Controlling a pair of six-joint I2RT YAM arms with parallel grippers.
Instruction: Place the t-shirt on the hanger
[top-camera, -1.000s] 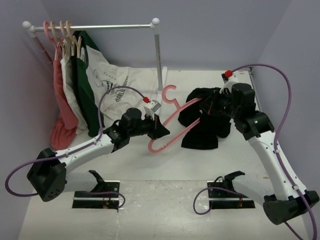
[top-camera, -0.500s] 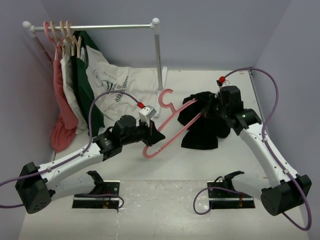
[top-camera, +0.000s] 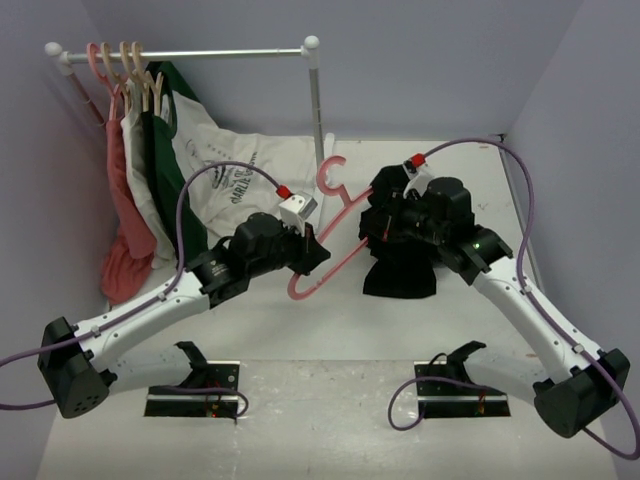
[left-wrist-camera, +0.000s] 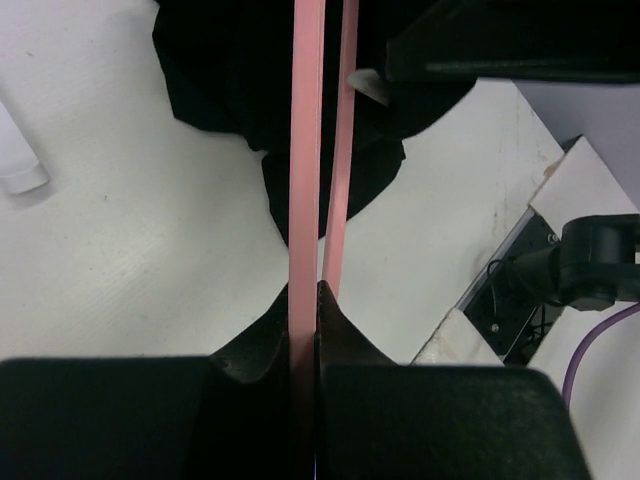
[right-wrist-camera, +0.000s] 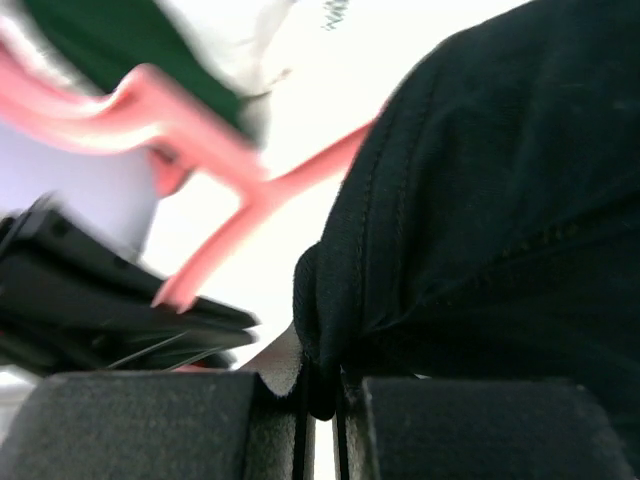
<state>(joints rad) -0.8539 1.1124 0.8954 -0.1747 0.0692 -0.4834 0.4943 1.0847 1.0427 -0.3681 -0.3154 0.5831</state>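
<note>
Step in hand, as judged: feeding one arm of the hanger (top-camera: 345, 243) into an opening of the t-shirt (top-camera: 402, 272); the shirt is not yet sitting on the hanger. The left pincer (top-camera: 318, 256) is clenching the hanger at its low end, in front of the rack post (top-camera: 318, 110) and a little to its left. In the left wrist view the pink bar is running straight out between the closed fingers. The hanger is slanting up and away from that grip, with its hook lying just in front of the post's foot. Its far arm is disappearing at the edge of the black cloth. The right pincer (top-camera: 388, 224) is clamping a seamed edge of the shirt, in front of the post and to its right; the right wrist view shows that hem pinched between the fingers. The shirt is bunching there in a lifted heap, its lower part lying on the table (top-camera: 330, 330) nearer the arm bases than the post. Whether the pinched edge is collar or bottom hem cannot be told. The next move is calling for holding the opening open while sliding the hanger arm deeper, then working the cloth over the second arm. Risk: the tip snagging on a fold.
</note>
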